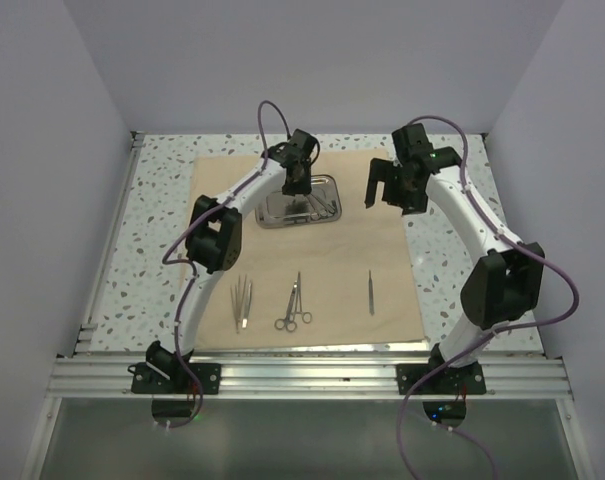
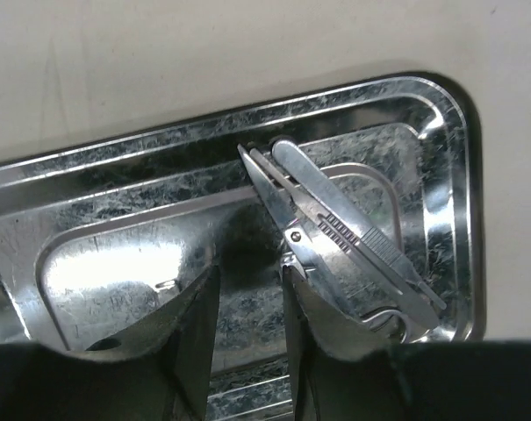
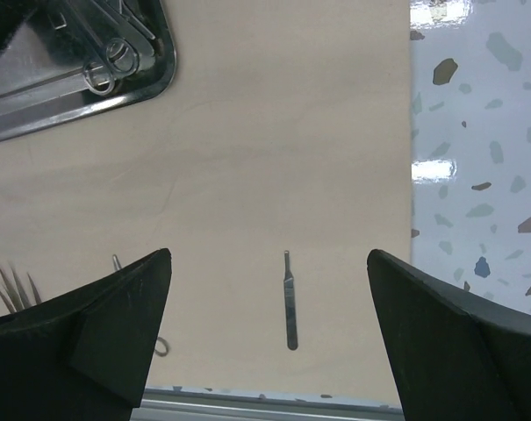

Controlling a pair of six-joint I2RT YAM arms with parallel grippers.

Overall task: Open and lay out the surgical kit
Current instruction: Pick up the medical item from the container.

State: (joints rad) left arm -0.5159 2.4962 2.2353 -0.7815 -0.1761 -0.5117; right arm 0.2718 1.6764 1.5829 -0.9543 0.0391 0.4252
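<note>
Tray [image 1: 298,200]: the left arm [image 1: 252,190] reaches over it and blocks approach from above. The left jaws, narrowly parted, sit low over the tray floor. Inside the tray, stacked instruments [image 2: 353,237] fill the right end; the rest of the floor is bare.

Right of the tray: the right jaws, spread wide, hover over bare cloth [image 1: 382,250].

Near side of the tray: a broad band of cloth lies free, ending at a row of tweezers [image 1: 242,302], forceps [image 1: 294,305] and probe [image 1: 371,292]. The widest gap in that row is between forceps and probe.

Left of the tray: bare cloth, then tabletop [image 1: 152,230], up to the side wall [image 1: 42,200].
</note>
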